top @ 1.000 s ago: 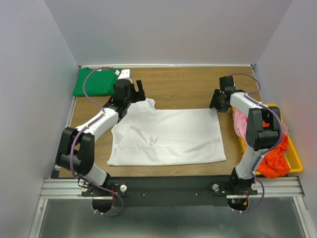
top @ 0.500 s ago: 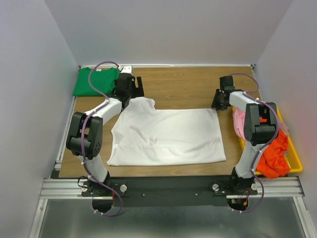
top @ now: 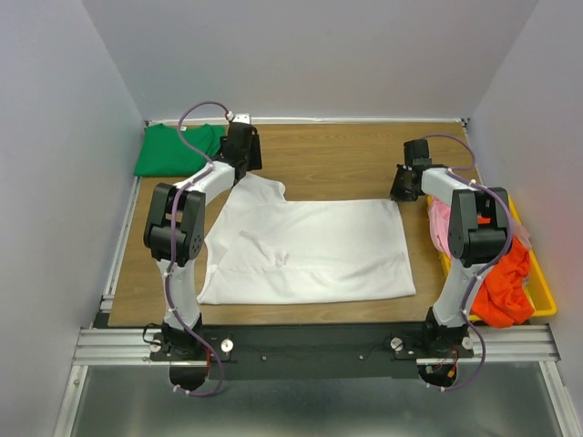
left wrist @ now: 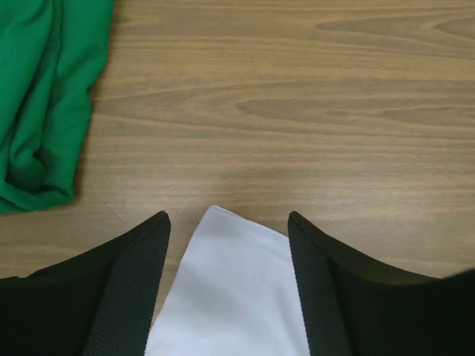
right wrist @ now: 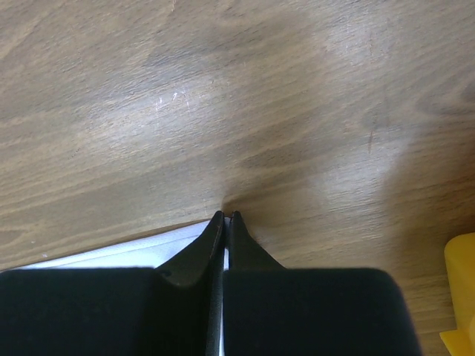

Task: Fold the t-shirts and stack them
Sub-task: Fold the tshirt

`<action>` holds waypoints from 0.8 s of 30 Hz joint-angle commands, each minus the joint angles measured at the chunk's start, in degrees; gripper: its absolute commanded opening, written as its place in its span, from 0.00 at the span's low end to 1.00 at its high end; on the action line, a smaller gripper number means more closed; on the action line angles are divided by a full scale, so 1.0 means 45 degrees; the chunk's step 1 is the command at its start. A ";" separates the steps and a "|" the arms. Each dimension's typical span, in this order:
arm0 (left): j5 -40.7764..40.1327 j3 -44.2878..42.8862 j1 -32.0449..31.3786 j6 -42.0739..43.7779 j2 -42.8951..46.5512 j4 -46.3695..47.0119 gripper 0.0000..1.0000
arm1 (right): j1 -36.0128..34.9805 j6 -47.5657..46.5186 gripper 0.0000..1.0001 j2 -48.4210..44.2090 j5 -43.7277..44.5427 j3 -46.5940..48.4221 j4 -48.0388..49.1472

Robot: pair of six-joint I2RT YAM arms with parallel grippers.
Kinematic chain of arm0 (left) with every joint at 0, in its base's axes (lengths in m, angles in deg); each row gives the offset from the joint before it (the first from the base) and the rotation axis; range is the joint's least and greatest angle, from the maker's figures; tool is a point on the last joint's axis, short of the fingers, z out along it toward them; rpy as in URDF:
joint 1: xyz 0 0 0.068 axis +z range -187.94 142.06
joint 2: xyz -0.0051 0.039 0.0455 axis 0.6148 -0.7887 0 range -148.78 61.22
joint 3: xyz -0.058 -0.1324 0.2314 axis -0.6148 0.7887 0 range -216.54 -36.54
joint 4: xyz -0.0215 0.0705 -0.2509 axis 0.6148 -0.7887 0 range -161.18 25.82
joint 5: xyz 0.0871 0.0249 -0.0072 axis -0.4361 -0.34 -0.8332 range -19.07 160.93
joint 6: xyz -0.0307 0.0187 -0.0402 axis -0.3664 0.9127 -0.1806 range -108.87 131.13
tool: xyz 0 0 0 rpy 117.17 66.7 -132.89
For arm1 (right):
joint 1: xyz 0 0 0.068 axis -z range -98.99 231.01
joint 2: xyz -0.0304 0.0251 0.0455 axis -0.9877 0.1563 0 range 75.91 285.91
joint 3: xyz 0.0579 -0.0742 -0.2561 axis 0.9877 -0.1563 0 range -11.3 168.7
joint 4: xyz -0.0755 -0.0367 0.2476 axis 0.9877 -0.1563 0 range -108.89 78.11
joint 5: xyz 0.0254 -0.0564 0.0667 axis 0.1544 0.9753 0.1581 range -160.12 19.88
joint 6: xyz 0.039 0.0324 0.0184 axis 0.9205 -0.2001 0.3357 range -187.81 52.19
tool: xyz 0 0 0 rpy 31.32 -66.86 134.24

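A white t-shirt lies spread flat on the wooden table. My left gripper is at its far left corner. In the left wrist view that gripper is open, with the white corner between its fingers and untouched by them. My right gripper is at the shirt's far right corner. In the right wrist view that gripper is shut, with a thin sliver of white cloth pinched in it. A folded green t-shirt lies at the back left, and its edge shows in the left wrist view.
A yellow bin stands at the table's right edge with a pink t-shirt and an orange-red t-shirt spilling from it. Its corner shows beside my right gripper. Grey walls enclose the table.
My left arm swung toward the back of the table, over the white shirt's far left corner, and its jaws narrowed a little. My right gripper closed on the far right corner.
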 commanded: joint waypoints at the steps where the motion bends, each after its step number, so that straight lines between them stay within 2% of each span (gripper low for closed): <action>1: -0.0828 -0.0597 0.0257 0.0301 -0.0741 -0.1216 0.68 | 0.0066 -0.0076 0.07 0.0309 -0.0140 -0.0117 0.0042; 7: -0.0771 -0.0850 0.0413 0.0340 -0.1346 -0.1256 0.60 | 0.0066 -0.0076 0.07 0.0329 -0.0276 -0.0117 0.0042; 18: -0.0223 -0.2335 0.0511 0.0419 -0.2499 -0.1860 0.57 | 0.0066 -0.0115 0.06 0.0368 -0.0511 -0.0175 0.0042; 24: -0.0028 -0.2530 0.0511 0.0399 -0.2753 -0.2075 0.48 | 0.0066 -0.0115 0.06 0.0387 -0.0667 -0.0175 0.0042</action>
